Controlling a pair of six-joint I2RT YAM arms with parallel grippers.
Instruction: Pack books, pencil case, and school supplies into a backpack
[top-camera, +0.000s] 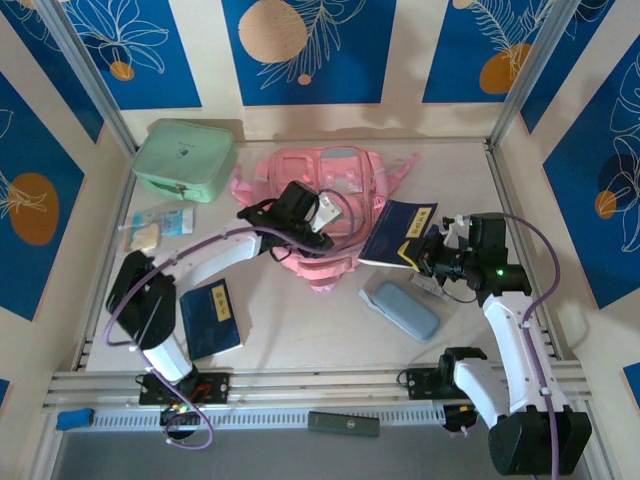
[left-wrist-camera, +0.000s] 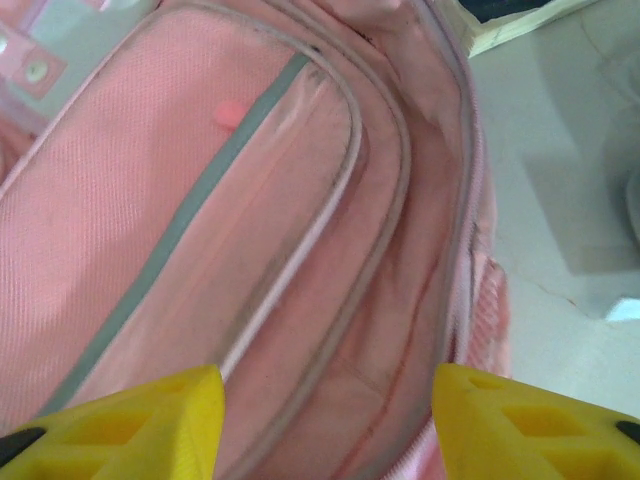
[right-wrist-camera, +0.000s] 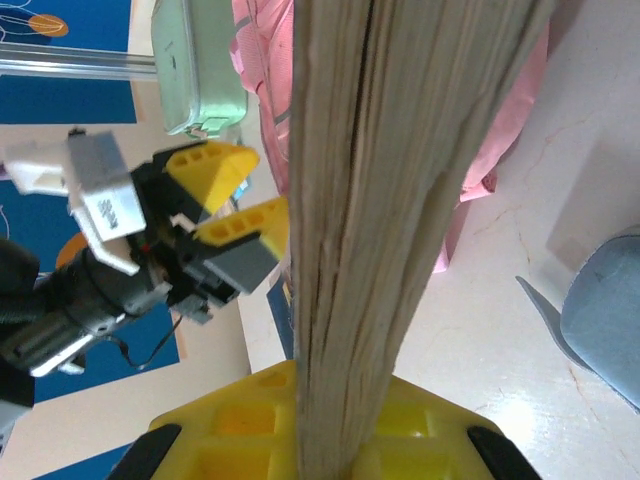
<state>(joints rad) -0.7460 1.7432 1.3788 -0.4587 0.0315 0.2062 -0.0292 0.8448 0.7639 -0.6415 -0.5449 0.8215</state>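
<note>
At the table's left, a navy book (top-camera: 210, 318) lies flat, waiting its turn. Mid-table, the left gripper (left-wrist-camera: 325, 415) hovers over the backpack (top-camera: 340, 180) mouth with jaws spread, holding nothing, likely clearing the way. Rightward, the right gripper (top-camera: 428, 255) pinches a second book (top-camera: 398, 232) by its edge, angled toward that opening. The pencil case (top-camera: 400, 310) lies just beside it.
</note>
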